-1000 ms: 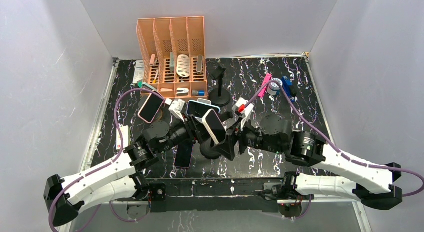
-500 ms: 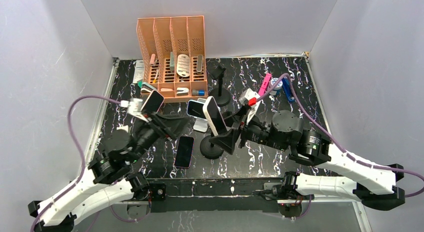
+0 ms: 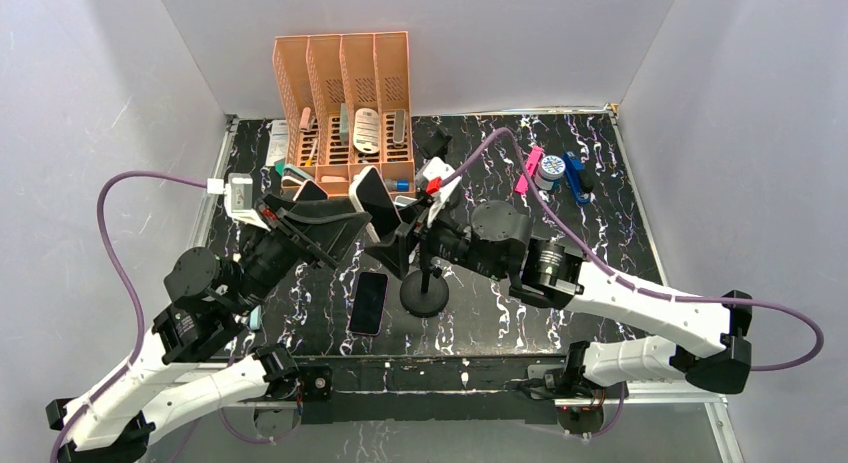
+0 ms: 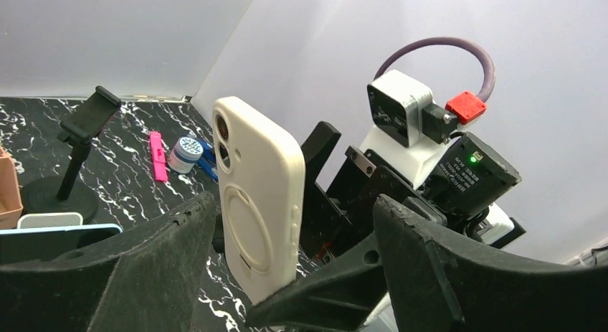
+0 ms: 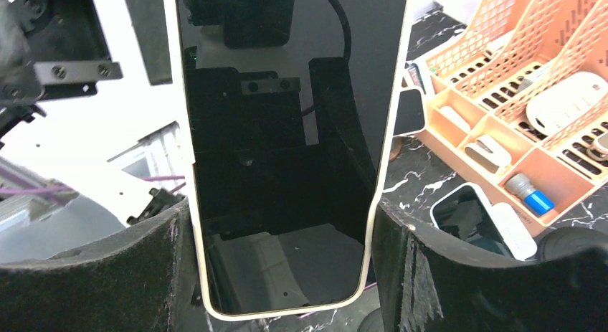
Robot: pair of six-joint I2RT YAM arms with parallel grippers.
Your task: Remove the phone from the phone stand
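Fingers (image 5: 437, 274) of the right gripper (image 5: 279, 231) are clamped, as far as can be judged, on the cream-cased phone (image 5: 287, 131), now lifted up-frame off the black round-based stand (image 3: 425, 295), while the left gripper (image 4: 294, 210) has been opened and drawn back toward frame left, so removal is judged done.

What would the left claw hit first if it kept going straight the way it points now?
Probably the phone in its cream case: it stands upright dead ahead of the left claw, held in the right claw. Depth is unclear, so the gap is hard to judge.
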